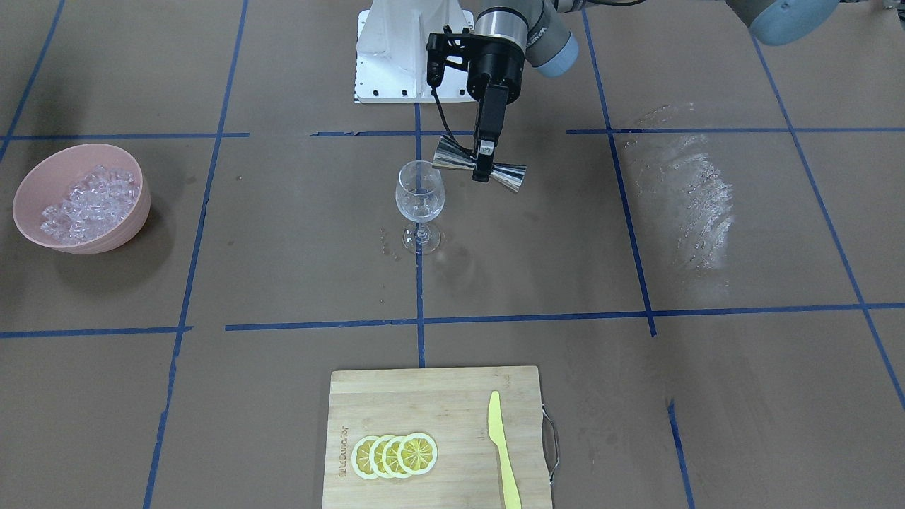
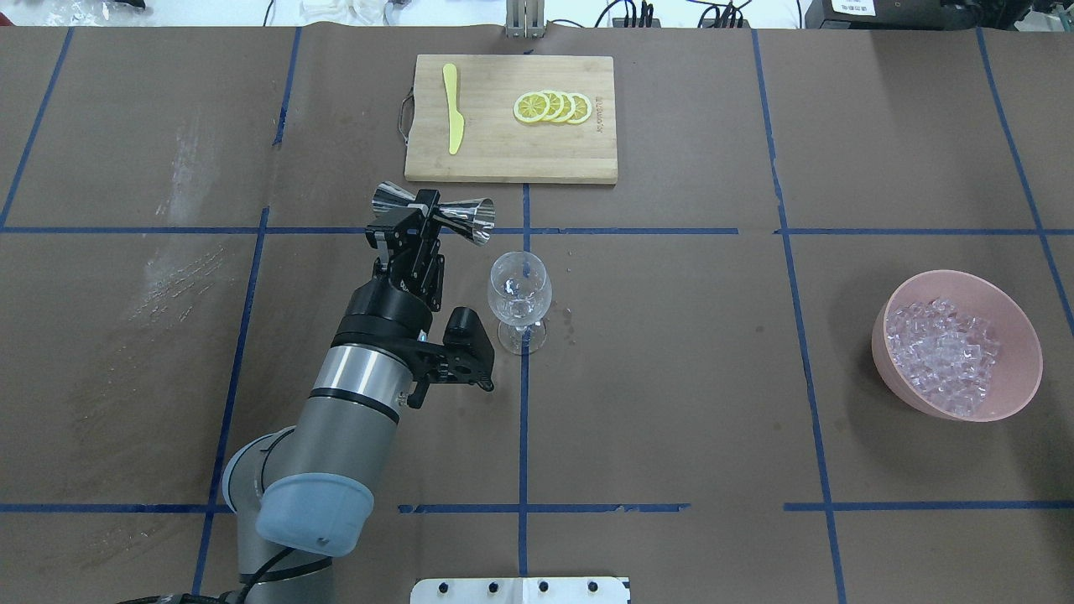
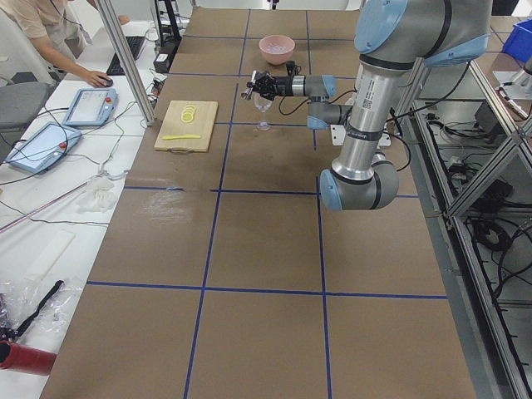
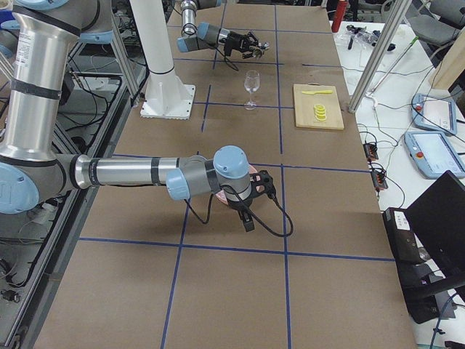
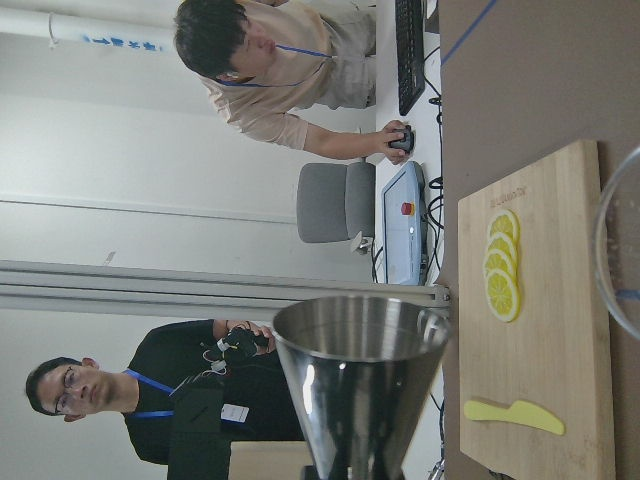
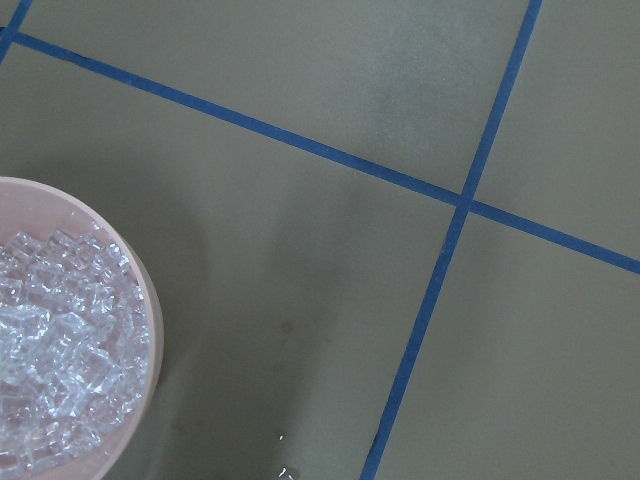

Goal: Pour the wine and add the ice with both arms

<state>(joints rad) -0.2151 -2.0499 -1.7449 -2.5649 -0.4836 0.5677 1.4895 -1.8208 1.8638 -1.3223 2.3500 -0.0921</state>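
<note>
My left gripper is shut on the waist of a steel jigger, which is tipped onto its side. One mouth of the jigger is next to the rim of the wine glass. The pair also shows in the overhead view, gripper, jigger and glass. I see no wine in the glass. The ice is heaped in a pink bowl. My right gripper hovers beside that bowl and shows only in the exterior right view. It is open.
A wooden cutting board at the far side carries lemon slices and a yellow knife. Small droplets lie by the glass foot. A wet streak marks the paper on my left. Operators stand past the table's far edge.
</note>
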